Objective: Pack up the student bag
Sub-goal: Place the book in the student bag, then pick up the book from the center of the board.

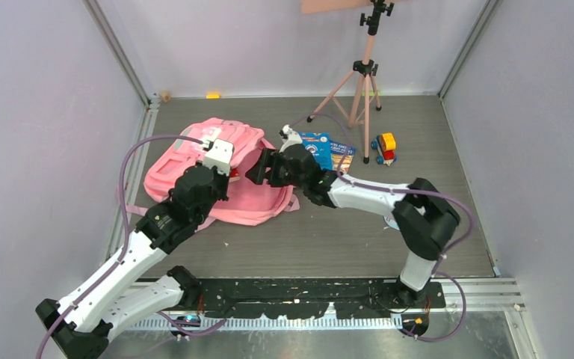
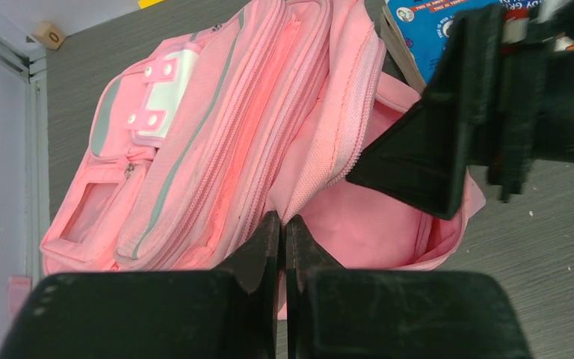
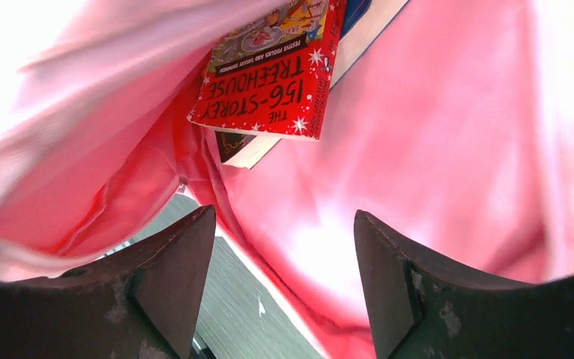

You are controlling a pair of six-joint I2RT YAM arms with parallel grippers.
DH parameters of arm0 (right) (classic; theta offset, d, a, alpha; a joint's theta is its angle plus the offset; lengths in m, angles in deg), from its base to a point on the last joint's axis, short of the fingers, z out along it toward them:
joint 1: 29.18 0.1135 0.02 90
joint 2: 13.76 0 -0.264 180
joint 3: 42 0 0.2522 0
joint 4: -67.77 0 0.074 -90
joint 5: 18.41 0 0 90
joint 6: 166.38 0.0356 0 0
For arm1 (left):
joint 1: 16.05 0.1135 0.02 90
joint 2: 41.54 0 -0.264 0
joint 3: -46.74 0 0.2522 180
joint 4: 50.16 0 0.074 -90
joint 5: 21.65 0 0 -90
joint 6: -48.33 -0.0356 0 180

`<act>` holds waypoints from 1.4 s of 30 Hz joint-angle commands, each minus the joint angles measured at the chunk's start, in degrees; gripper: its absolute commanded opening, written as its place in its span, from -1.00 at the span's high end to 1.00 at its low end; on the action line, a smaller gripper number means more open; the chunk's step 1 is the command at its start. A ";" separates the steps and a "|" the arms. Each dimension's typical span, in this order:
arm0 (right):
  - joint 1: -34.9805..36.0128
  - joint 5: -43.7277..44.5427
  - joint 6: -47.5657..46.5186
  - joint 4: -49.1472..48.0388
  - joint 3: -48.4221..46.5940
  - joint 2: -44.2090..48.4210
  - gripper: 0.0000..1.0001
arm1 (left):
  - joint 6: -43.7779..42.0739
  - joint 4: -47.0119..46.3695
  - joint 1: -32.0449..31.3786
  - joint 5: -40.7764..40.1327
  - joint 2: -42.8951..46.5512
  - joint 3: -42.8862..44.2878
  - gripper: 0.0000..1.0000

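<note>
A large soft pink fabric backpack [image 1: 179, 161] lies on the left half of the grey wood-grain table [image 1: 306, 239], mouth facing right. The left gripper [image 2: 284, 224] is pinched together on that mouth's rim. The right gripper [image 3: 284, 224] reaches into the opening with jaws apart, and a glossy red paperback book [image 3: 276, 75] lies inside just beyond them.

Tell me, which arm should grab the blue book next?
Right. The right end effector is open, empty and nearer the blue book; the left end effector is shut on the bag's edge, probably to hold it open.
</note>
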 commanded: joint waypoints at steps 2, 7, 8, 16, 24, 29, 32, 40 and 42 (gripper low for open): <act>-0.66 9.13 -14.61 15.46 3.45 11.49 -0.51 | -0.53 -5.81 0.28 -0.67 1.65 0.70 1.00; -1.51 14.54 -27.36 20.73 10.80 20.39 -0.59 | -0.47 -5.75 0.28 -0.61 1.07 0.76 1.00; -1.72 14.68 -31.30 21.61 12.34 21.36 -0.61 | -0.49 -5.68 0.25 -0.54 0.98 0.82 1.00; -2.20 18.51 -50.03 19.82 19.48 25.42 -0.65 | -0.34 -5.64 0.28 -0.34 1.86 0.78 1.00; -2.20 22.12 -57.44 13.62 18.45 18.32 -0.65 | -0.12 -5.71 0.26 0.04 1.23 0.69 1.00; -2.00 21.25 -62.76 5.15 19.16 14.01 -0.65 | 0.05 -5.65 0.25 0.40 1.27 0.69 1.00; -1.93 20.50 -65.64 0.83 19.60 11.69 -0.66 | -0.02 -5.72 0.28 0.30 1.76 0.69 1.00; -1.74 20.64 -74.54 -6.36 17.84 3.26 -0.68 | -0.01 -5.75 0.26 0.31 2.23 0.69 1.00; -1.68 20.89 -75.83 -7.50 17.28 1.28 -0.68 | -0.01 -5.73 0.18 0.31 2.27 0.69 1.00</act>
